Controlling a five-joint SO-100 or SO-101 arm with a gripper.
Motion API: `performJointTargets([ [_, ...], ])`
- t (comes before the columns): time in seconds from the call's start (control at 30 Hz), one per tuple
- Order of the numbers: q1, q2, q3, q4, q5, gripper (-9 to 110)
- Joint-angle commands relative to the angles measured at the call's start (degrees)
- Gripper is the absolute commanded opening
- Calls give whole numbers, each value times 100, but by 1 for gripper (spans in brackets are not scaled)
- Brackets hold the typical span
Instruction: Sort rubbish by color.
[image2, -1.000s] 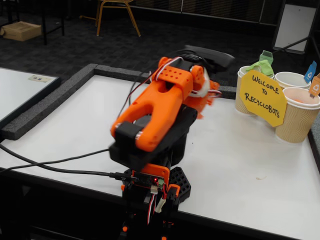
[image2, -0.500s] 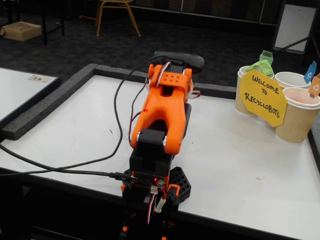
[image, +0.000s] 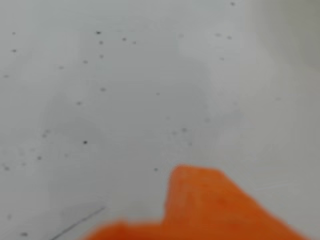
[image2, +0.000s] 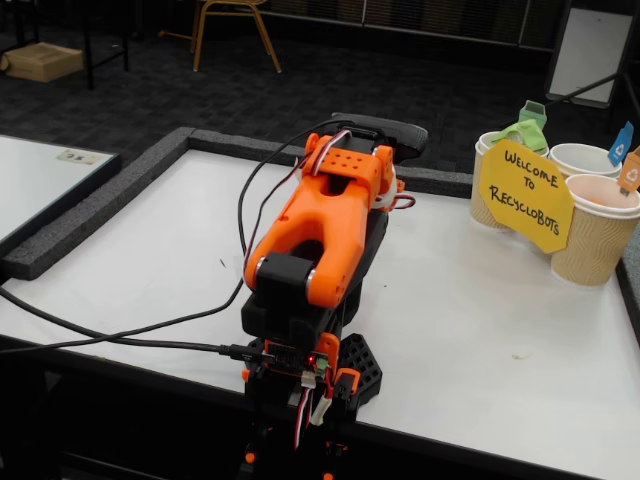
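Your folded arm (image2: 320, 230) sits well left of the yellow sign (image2: 525, 195). Its claw (image: 200, 210) is shut on nothing. No loose wad shows on the desk (image2: 480, 330); scan slowly first.

Three beige paper cups (image2: 595, 235) with small coloured flags stand at the right edge of the white table (image2: 480, 330), behind a yellow sign (image2: 525, 195). A wooden chair (image2: 235, 25) stands on the dark floor beyond.

Three paper cups (image2: 600, 240), one yellow sign (image2: 525, 196).
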Motion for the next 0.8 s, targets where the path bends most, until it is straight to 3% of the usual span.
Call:
performJointTargets([
  [0.0, 149, 0, -185, -141, -26, 0],
  [0.77, 141, 0, -185, -141, 18, 1],
])
